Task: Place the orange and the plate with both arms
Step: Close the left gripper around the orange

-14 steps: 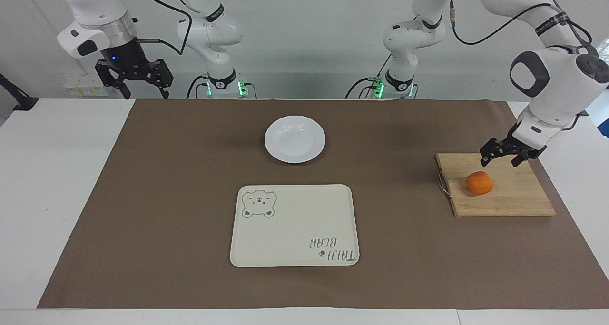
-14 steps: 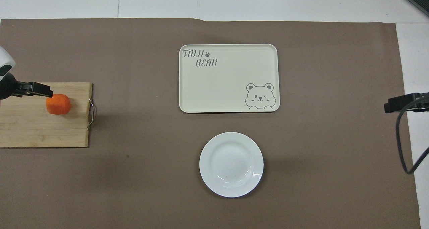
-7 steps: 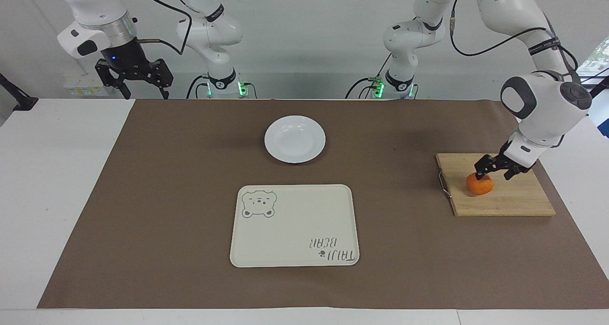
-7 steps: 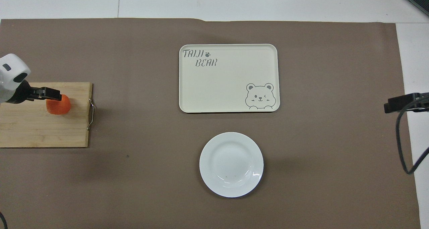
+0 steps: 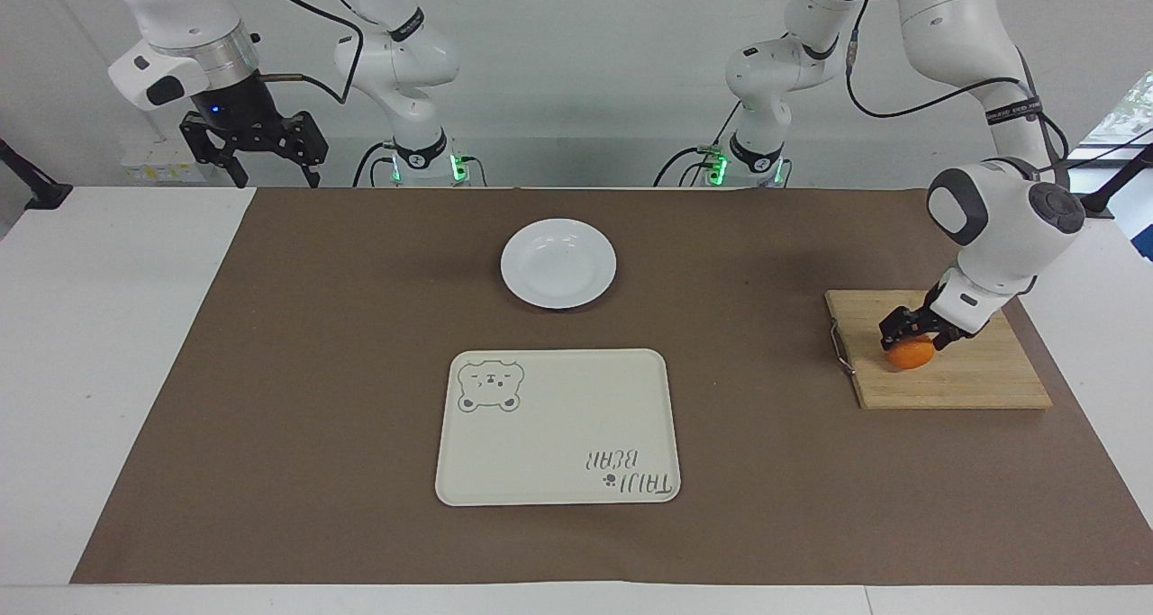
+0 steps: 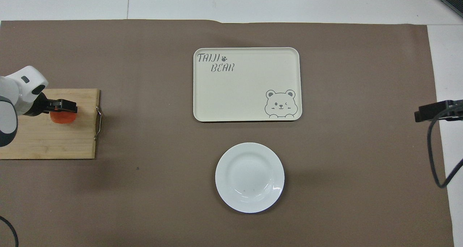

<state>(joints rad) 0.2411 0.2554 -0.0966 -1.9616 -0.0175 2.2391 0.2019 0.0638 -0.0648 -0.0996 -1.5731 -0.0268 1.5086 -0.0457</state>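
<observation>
Two arms, one working. Left hand: down over the orange on the wooden board at the left arm's end of the tabletop, fingers wide astride it, not yet closed. Right hand: raised, open, waiting. Plate: nearer the robots than the bear tray. Step: grasping the orange. Next, by judgement: close squarely, then lift.
</observation>
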